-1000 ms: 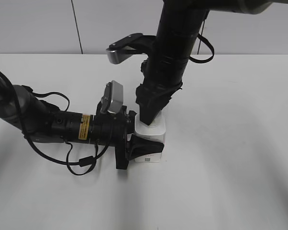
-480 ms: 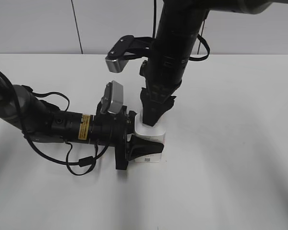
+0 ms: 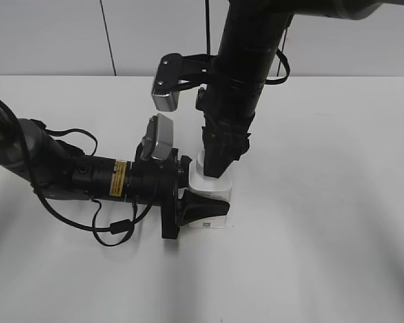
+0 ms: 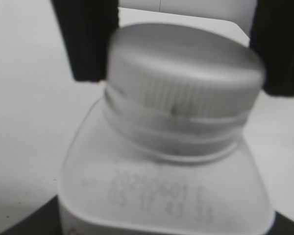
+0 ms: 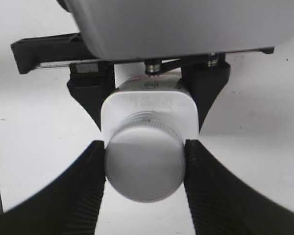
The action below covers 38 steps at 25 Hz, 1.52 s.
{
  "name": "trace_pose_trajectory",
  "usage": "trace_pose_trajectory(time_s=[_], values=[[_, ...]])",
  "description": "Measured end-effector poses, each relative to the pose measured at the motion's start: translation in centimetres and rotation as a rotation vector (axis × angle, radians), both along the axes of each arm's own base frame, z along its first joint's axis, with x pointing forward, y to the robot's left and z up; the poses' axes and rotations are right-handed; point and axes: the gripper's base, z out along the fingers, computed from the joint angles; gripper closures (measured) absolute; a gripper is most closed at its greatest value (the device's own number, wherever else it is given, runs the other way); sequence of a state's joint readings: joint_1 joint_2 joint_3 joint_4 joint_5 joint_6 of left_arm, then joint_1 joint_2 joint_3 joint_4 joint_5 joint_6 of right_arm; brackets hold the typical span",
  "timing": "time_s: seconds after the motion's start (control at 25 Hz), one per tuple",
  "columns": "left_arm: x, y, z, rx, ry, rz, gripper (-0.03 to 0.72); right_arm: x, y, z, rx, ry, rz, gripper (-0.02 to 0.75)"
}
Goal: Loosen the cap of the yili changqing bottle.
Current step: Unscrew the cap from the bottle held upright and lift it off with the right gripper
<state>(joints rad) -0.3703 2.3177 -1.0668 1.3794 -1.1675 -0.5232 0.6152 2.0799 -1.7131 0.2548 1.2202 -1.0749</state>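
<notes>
Both arms are black, round-bodied, with loose black cables looping off them. The left arm [image 3: 87,176] carries a yellow warning sticker [image 3: 120,177] well behind its fingers [image 5: 206,88]; a grey camera box [image 3: 159,138] sits nearer them. The right arm's [image 3: 242,60] fingers [image 5: 83,196] are black with finely ribbed inner faces, a grey camera box [image 3: 167,94] above them.

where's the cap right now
The cap sits on the bottle near the table's middle, clamped by the right gripper from above; the left gripper holds the bottle's body.
</notes>
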Motion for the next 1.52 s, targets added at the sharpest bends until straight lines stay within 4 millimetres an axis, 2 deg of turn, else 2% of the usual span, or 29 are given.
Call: trace_pose_trajectory(time_s=[0.68, 1.08, 1.52], values=[[0.03, -0.01, 0.01, 0.001, -0.002, -0.002, 0.294, 0.00, -0.01, 0.00, -0.001, -0.003, 0.012, 0.349], [0.05, -0.02, 0.03, 0.001, 0.000, -0.001, 0.294, 0.12, -0.27, -0.07, -0.031, -0.012, -0.006, 0.264], [0.04, -0.02, 0.03, 0.001, 0.001, -0.002, 0.294, 0.00, -0.40, 0.50, -0.028, -0.023, -0.007, 0.256]])
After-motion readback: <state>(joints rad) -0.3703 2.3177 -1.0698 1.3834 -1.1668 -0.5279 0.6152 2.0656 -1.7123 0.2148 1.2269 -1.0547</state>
